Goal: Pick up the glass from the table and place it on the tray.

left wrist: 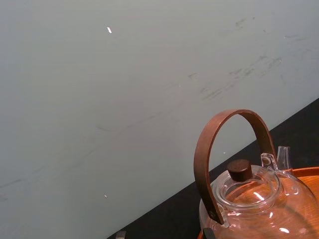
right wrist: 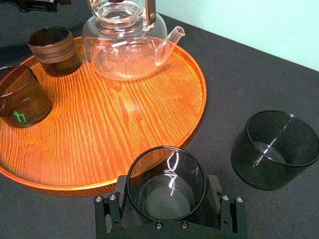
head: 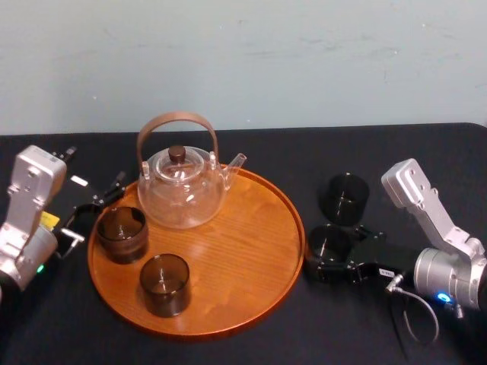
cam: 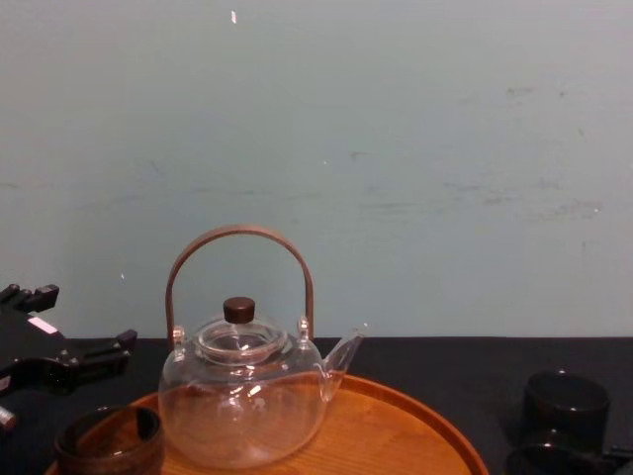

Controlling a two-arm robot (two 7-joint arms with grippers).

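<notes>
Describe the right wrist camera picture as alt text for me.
The right gripper sits around a dark glass on the black table beside the wooden tray. The tray holds a clear teapot and two cups; another dark glass stands nearby.

Clear glass teapot (head: 183, 186), brown hoop handle, spout toward 2 o'clock; banded cup (head: 122, 233) at its 8 o'clock; smoky cup (head: 164, 284) at 6 o'clock; pale wall (head: 304, 61) behind

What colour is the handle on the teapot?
Brown, like wood. The handle of the teapot shows best in the left wrist view.
</notes>
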